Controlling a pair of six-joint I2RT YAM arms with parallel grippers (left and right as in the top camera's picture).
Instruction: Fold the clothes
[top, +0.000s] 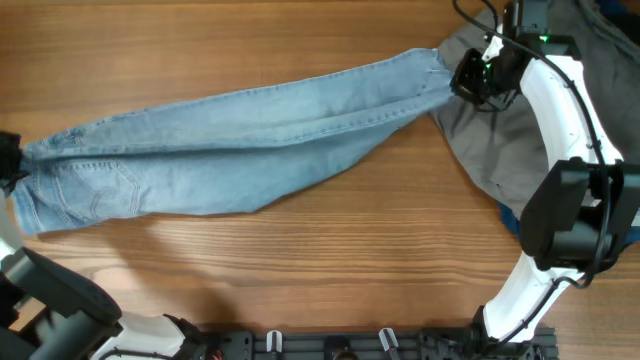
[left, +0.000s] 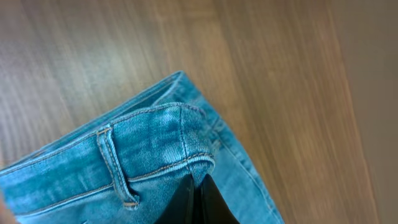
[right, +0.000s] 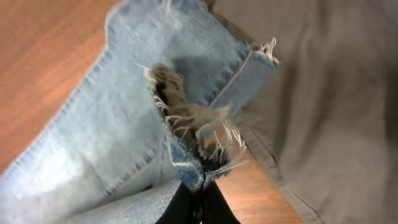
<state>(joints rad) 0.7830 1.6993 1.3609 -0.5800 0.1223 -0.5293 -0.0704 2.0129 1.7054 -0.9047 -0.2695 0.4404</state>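
The light-blue jeans (top: 230, 145) are held up, stretched above the table, waist at the far left, legs running up to the right. My left gripper (top: 6, 165) is shut on the waistband (left: 155, 140) at the left edge; its fingertips (left: 198, 186) pinch the denim fold. My right gripper (top: 468, 78) is shut on the frayed hem (right: 199, 134) of the legs; its fingertips (right: 200, 186) clamp the hem. The hem end overlaps the grey garment (top: 500, 140), which also shows in the right wrist view (right: 329, 93). A bit of a dark-blue garment (top: 508, 215) peeks out below the grey one.
Wooden table (top: 320, 260) with open surface in front of the jeans. My right arm (top: 570, 130) reaches over the grey garment at the right. A dark grey cloth (top: 610, 25) lies at the top right corner. The arm bases (top: 380, 345) stand at the front edge.
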